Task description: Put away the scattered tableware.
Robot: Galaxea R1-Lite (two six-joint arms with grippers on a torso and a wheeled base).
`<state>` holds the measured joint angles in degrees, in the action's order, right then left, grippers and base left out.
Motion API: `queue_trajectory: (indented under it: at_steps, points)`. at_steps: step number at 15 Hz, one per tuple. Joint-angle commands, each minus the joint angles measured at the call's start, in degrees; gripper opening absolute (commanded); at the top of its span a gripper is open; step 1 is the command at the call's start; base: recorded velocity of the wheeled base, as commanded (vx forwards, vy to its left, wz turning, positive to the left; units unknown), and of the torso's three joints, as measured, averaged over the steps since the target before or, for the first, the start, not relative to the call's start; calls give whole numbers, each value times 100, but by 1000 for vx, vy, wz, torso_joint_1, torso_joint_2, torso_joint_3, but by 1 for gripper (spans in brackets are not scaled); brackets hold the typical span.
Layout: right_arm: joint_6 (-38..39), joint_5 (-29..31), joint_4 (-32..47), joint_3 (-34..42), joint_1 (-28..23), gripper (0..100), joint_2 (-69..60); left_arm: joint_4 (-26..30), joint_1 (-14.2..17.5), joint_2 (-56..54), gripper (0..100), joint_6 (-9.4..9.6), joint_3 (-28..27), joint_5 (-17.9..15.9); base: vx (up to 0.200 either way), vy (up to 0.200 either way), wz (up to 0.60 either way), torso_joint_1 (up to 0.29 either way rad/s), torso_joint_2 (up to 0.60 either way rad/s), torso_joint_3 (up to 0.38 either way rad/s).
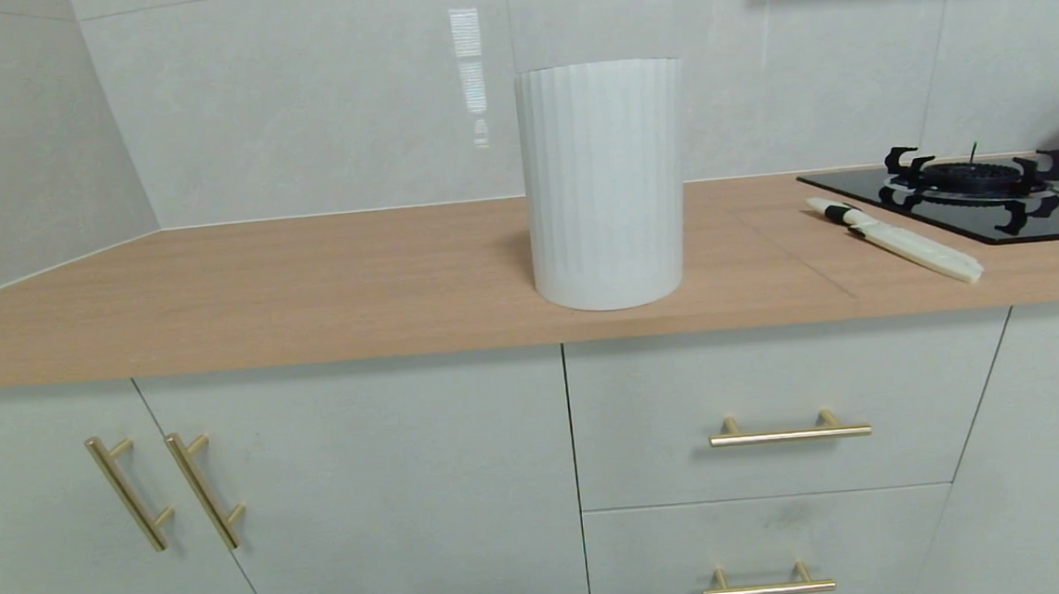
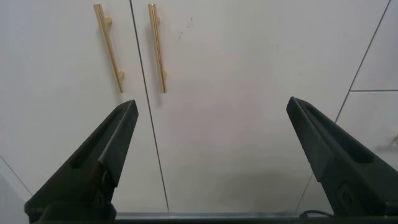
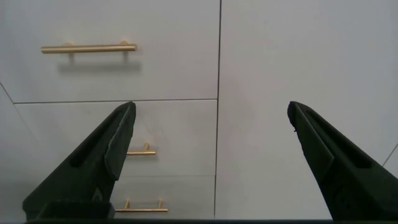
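Countertop (image 1: 305, 285): one. On it stood one ribbed white container (image 1: 603, 185) and one white utensil (image 1: 898, 241) with a single black band. One black hob (image 1: 948, 212) carried one burner grate (image 1: 973, 177) in full view and part of a second.

The head view counted four gold bar handles: two vertical, namely the outer door handle (image 1: 128, 493) and the inner door handle (image 1: 205, 490), and two horizontal, namely the upper drawer handle (image 1: 790, 432) and the lower drawer handle (image 1: 769, 588). The right wrist view counted three horizontal handles in one column.

Grippers: two, the left gripper (image 2: 211, 102) and the right gripper (image 3: 211, 104), each with two fingers.
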<state>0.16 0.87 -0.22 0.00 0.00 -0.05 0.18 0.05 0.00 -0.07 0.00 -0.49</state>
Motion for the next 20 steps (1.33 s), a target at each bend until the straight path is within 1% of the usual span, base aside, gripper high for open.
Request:
queue_trajectory:
  at_steps: [1, 7, 11, 20]
  points:
    - [-7, -7, -4, 0, 0, 100, 5, -1, 4, 0, 100, -1, 0, 5, 0, 0, 0, 0, 0, 0]
    - [-7, -7, -4, 0, 0, 100, 5, -1, 4, 0, 100, -1, 0, 5, 0, 0, 0, 0, 0, 0]
    - [-7, -7, -4, 0, 0, 100, 5, -1, 4, 0, 100, -1, 0, 5, 0, 0, 0, 45, -199, -205]
    - [-7, -7, -4, 0, 0, 100, 5, -1, 4, 0, 100, -1, 0, 5, 0, 0, 0, 175, -480, -287]
